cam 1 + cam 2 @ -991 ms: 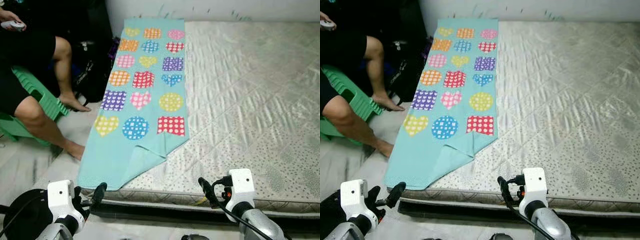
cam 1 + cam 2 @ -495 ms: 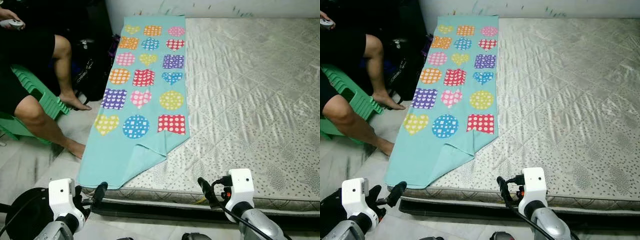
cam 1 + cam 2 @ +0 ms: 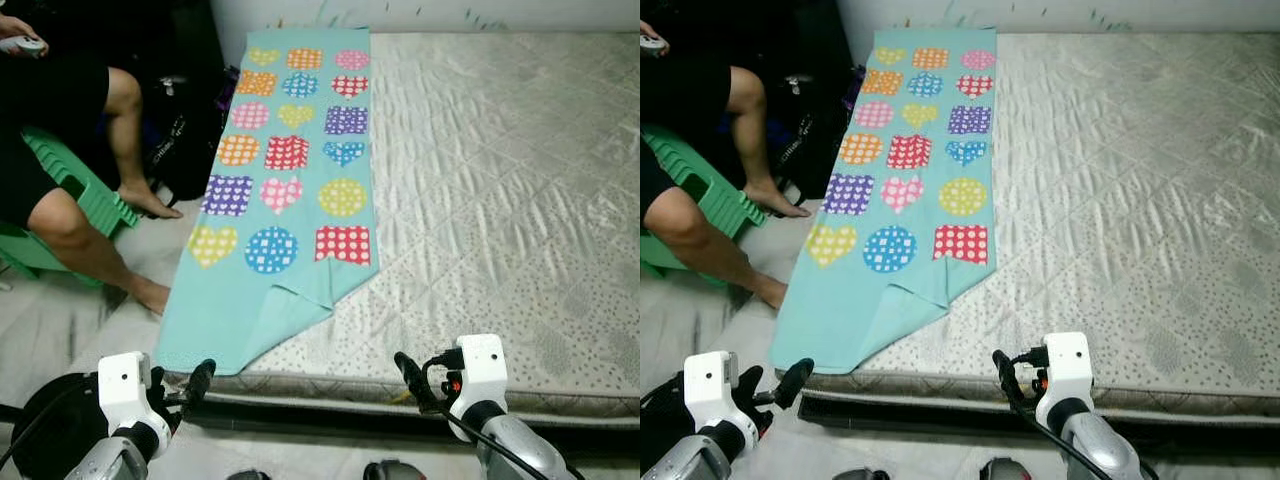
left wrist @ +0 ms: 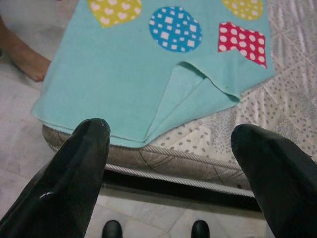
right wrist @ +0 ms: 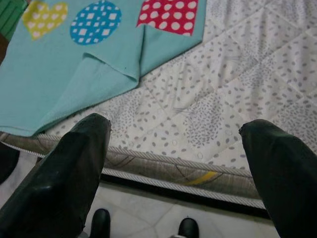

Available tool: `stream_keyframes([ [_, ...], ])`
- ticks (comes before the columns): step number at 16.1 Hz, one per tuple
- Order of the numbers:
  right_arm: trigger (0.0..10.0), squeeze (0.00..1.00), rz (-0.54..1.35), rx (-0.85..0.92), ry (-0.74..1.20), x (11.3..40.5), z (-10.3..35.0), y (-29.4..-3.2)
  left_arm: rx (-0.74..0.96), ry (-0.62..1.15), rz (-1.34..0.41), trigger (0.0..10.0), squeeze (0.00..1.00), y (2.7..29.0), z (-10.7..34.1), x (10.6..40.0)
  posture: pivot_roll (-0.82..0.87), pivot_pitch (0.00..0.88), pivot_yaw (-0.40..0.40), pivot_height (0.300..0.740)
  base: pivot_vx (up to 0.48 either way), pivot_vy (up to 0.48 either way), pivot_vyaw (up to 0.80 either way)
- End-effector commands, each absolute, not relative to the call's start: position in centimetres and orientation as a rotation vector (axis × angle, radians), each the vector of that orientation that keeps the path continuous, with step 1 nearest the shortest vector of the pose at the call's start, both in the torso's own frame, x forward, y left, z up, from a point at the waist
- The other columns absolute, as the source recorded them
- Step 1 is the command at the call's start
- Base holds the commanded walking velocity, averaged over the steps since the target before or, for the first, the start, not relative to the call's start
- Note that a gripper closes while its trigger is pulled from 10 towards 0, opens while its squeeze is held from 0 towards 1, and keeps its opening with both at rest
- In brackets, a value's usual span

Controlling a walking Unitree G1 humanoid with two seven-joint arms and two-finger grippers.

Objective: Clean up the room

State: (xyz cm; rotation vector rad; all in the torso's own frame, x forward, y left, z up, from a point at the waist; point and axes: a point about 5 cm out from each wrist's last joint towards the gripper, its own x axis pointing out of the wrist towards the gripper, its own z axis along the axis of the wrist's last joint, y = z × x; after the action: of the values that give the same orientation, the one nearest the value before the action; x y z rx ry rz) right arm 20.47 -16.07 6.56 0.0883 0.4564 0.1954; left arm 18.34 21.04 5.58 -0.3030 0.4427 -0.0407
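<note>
Nearby, a seated person flanks the towel on the mattress.

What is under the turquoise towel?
The towel lies on the mattress, along its left edge. Its near corner is folded over. Anything else under it is covered.

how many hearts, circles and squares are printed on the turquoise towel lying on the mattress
Patches on the towel:
hearts: 6
circles: 6
squares: 6
total: 18
</note>
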Motion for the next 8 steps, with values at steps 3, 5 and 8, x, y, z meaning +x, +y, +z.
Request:
stream_keyframes([
  [3,10.0,0.0,0.196,0.101,0.455,20.34,6.72,-15.95,-0.299,0.465,-0.019,10.0,0.0,21.62,5.29,17.89,-0.08,0.189,0.06,0.63,0.0,0.0,0.0],
  [5,10.0,0.0,0.197,0.102,0.453,20.41,6.71,-15.96,-0.299,0.465,-0.019,10.0,0.0,21.63,5.28,17.97,-0.08,0.188,0.061,0.62,0.0,0.0,0.0],
  [8,10.0,0.0,0.197,0.106,0.45,20.52,6.62,-16.0,-0.3,0.463,-0.019,10.0,0.0,21.62,5.27,18.06,-0.08,0.188,0.061,0.62,0.0,0.0,0.0],
])
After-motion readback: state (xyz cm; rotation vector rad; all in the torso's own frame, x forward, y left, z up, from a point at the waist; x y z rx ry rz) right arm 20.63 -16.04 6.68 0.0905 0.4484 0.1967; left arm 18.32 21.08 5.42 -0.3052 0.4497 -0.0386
